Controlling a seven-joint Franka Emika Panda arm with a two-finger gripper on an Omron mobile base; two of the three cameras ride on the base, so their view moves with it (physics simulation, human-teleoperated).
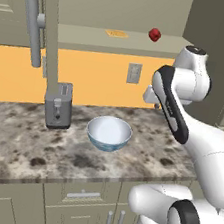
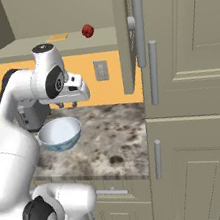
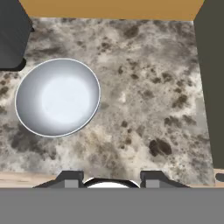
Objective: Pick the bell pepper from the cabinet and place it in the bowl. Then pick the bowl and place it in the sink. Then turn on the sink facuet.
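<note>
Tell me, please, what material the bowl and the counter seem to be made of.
The bowl looks like glazed ceramic: smooth white inside, pale blue pattern outside. The counter looks like polished stone, perhaps granite: grey-beige with dark mottled specks. Both are rendered, so this is only how they look.

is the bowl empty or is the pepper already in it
Empty. The bowl shows a bare white inside in the hand view, and the bell pepper sits up on the cabinet shelf.
</note>
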